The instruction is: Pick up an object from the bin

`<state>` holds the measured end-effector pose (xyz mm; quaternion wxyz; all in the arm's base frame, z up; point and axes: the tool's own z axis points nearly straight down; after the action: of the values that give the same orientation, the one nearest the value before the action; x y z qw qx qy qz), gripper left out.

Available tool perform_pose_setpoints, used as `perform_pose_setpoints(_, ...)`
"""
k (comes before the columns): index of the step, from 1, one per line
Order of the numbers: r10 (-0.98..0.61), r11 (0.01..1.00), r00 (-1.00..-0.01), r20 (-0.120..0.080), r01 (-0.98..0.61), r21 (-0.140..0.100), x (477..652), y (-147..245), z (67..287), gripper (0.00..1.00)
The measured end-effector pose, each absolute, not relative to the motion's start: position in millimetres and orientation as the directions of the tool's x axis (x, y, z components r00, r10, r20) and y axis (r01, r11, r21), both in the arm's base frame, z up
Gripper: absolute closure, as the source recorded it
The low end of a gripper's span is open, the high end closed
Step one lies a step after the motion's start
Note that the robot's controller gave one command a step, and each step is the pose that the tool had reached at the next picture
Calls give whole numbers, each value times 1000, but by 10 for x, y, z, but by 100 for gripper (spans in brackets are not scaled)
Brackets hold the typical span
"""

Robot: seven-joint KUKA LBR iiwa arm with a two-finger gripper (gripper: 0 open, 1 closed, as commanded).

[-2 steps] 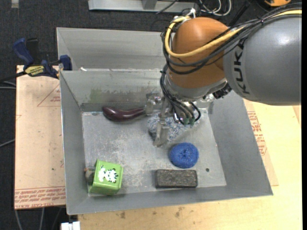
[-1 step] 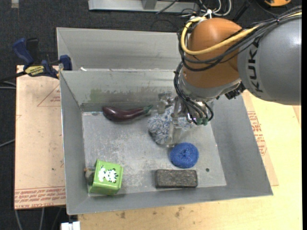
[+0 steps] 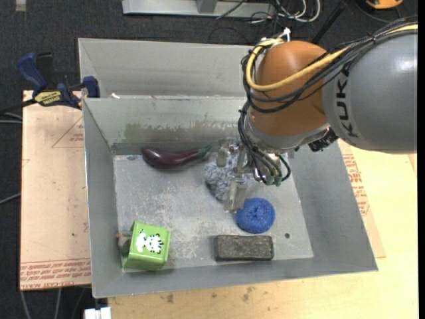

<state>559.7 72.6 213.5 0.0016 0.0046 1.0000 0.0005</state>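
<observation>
My gripper (image 3: 234,181) hangs against the grey-blue wad (image 3: 216,177), which lies just left; open or closed, I cannot tell.

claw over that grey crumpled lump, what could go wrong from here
The claw sits at the grey crumpled lump, with the blue round scrubber close beside it, so the scrubber might get knocked or caught too. The lump looks uneven, so a grip may slip. The purple eggplant ends near the lump and could be dragged.
</observation>
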Motion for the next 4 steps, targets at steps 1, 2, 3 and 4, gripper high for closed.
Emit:
perform_pose_setpoints(1, -70, 998, -998, -6, -70, 2, 5950, 556, 1847, 0)
perform_pose_setpoints(2, -191, 982, -982, -6, -191, 0, 5917, 361, 1310, 0)
perform_pose_setpoints(3, 38, 999, -999, -2, 37, 2, 6094, 252, 932, 100)
perform_pose_setpoints(4, 38, 999, -999, -2, 38, 2, 6094, 252, 931, 100)
